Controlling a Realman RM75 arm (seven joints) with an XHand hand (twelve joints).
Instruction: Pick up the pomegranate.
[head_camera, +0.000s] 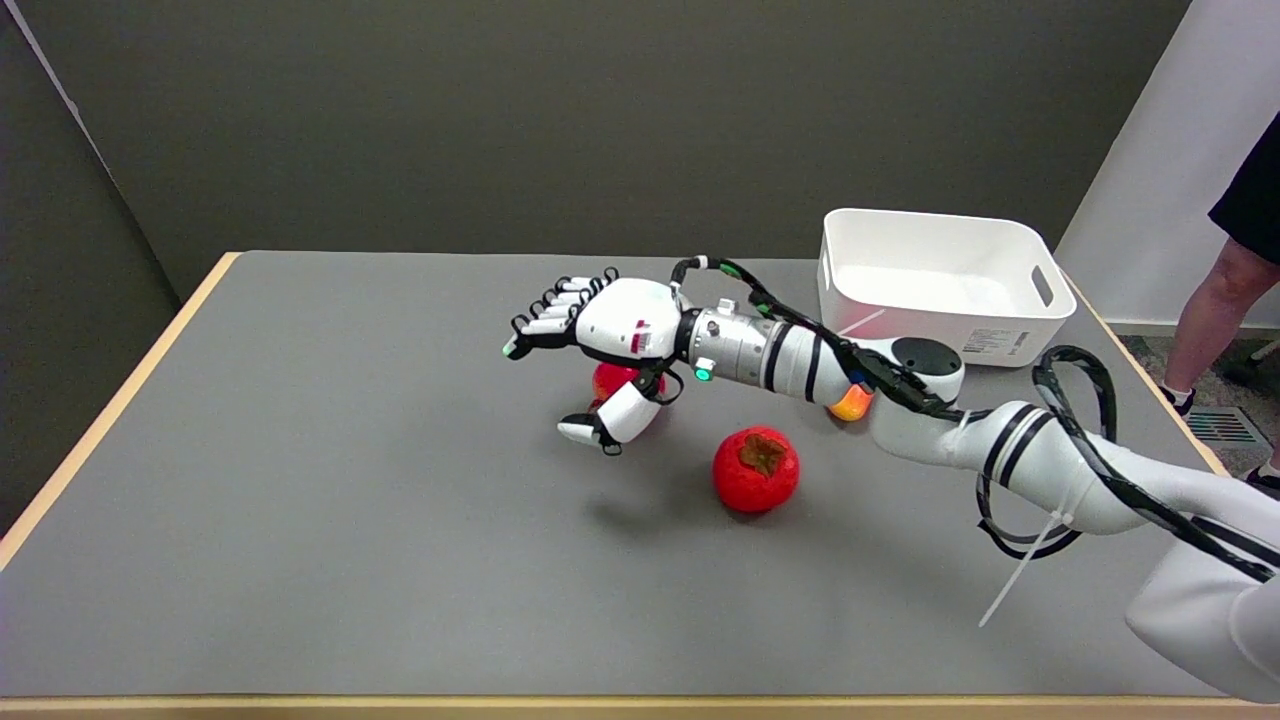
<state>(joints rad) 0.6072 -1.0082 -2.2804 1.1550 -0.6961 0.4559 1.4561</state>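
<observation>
**Settling the open robot hand over the left red fruit**

The right robot hand (610, 345) hovers over the middle of the grey table (300, 480), fingers spread forward, thumb hanging below, nothing held. Directly beneath its palm sits a small round red fruit (612, 380), mostly hidden by the hand; I take this to be the pomegranate, though too little shows to be sure. A larger glossy red fruit with a brown leafy cap (756, 469) lies just beside it toward the near edge, and an orange-yellow fruit (851, 403) peeks out under the forearm. A white plastic bin (940, 275) stands at the far right.

To do this well, lower straight down so fingers and thumb bracket the hidden fruit on opposite sides, then close gently; a round fruit may roll if nudged off-centre, and the capped fruit is close enough to be bumped.
</observation>
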